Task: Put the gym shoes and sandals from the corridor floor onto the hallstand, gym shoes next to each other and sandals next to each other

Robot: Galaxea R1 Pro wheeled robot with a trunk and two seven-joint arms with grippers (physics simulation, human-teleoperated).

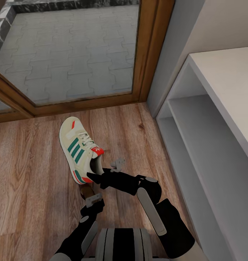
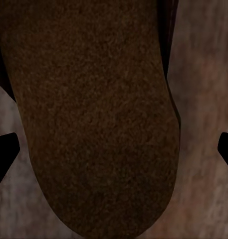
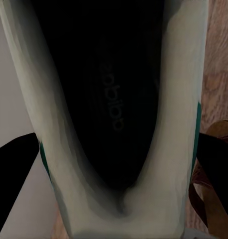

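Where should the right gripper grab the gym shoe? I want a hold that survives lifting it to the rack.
Best at the heel collar of the gym shoe, coming from the side: the shoe is tilted over, its opening faces sideways, and the right gripper already straddles that heel.

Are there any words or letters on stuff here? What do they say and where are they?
"adidas": dim, sideways letters on the dark insole inside the gym shoe, seen in the right wrist view.
Red-orange tongue label on that gym shoe, head view: a mark is there, too small to read.
Nothing else carries text.
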